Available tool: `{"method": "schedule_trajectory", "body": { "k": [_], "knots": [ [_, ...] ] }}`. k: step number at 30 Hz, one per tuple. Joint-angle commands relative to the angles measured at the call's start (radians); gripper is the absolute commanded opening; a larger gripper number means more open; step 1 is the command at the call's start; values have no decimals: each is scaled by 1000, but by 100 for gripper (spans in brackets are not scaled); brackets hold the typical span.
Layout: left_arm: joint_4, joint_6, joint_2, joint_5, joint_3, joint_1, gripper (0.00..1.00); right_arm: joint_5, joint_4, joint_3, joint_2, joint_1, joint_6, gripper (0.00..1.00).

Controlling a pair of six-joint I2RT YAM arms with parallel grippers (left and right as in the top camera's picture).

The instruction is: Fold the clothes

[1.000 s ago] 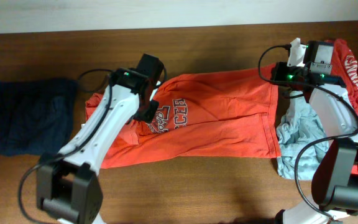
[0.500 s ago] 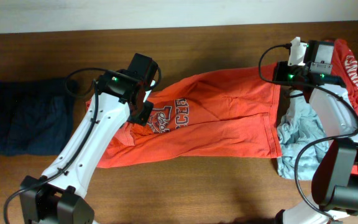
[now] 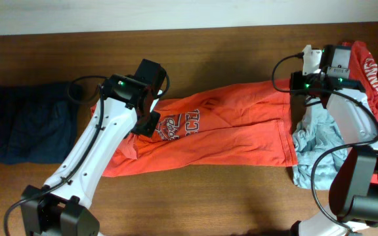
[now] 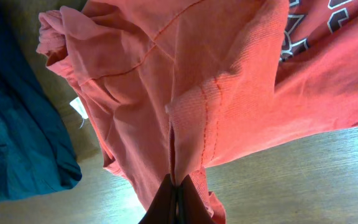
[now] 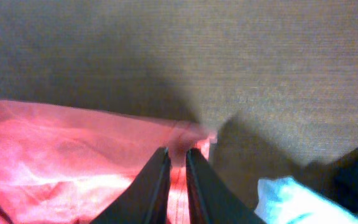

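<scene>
An orange T-shirt (image 3: 222, 134) with printed letters lies stretched across the middle of the wooden table. My left gripper (image 3: 151, 108) is shut on a pinch of its fabric near the collar end; the left wrist view shows the jaws (image 4: 176, 186) closed on a fold of orange cloth (image 4: 191, 112). My right gripper (image 3: 302, 85) is slightly open at the shirt's far right top corner; the right wrist view shows the jaws (image 5: 178, 163) at the orange hem (image 5: 73, 149).
A dark blue garment (image 3: 28, 121) lies folded at the left edge, also in the left wrist view (image 4: 11, 137). A pile with a light blue cloth (image 3: 317, 141) and a red printed garment (image 3: 373, 72) sits at the right.
Both grippers have moved only a little. The left arm swung left and straightened.
</scene>
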Motion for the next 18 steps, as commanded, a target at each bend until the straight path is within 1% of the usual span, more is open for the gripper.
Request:
{"method": "schedule_trajectory", "body": {
  "k": [1,3,4,7,8,9,10,12,13,14,18],
  "knots": [
    [-3,-11,-21,-14,24,16,1,-42,81,10,3,-3,8,13],
    [-6,-16,-21,-13,24,29,0,-61,86,10,3,-3,8,14],
    [-11,-20,-21,-13,24,35,1,-90,69,10,3,-3,8,13],
    [-14,-23,-21,-13,24,46,1,-93,37,10,3,-3,9,14],
    [-11,-22,-21,-10,24,47,1,-93,36,10,3,-3,16,19],
    [-1,-22,-21,-2,24,48,1,-88,34,10,6,-3,43,37],
    [5,-21,-21,5,24,48,1,-82,34,10,18,-4,80,41],
    [6,-22,-21,5,24,48,0,-82,39,10,51,-6,134,45],
    [5,-22,-21,5,24,48,1,-82,48,10,87,-6,163,49],
    [5,-22,-21,5,24,48,1,-82,60,10,118,-5,170,50],
    [4,-22,-21,5,24,48,1,-108,161,10,220,-5,196,51]
  ]
}}
